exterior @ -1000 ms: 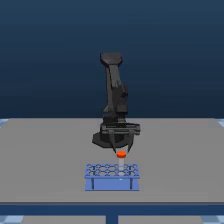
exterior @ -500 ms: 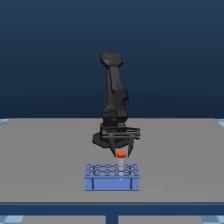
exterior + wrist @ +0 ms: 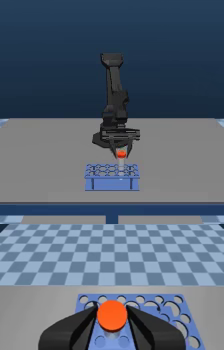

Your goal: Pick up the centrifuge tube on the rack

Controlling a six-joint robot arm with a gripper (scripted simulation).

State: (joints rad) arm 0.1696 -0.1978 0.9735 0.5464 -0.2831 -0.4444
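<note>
- My black two-fingered gripper (image 3: 121,151) pinched the thin pale translucent centrifuge tube with its round orange-red cap (image 3: 111,315), one finger on each side of the cap.
- The tube stood upright, long axis vertical, tip at 6 o'clock, still down in the low light-blue rectangular rack of round holes (image 3: 111,177).
- I judged the tip still in its hole; it had not cleared it yet.

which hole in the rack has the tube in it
A hole in the back rows of the rack, right under the gripper. It alone holds the orange-capped tube; the other visible holes look empty.
</note>
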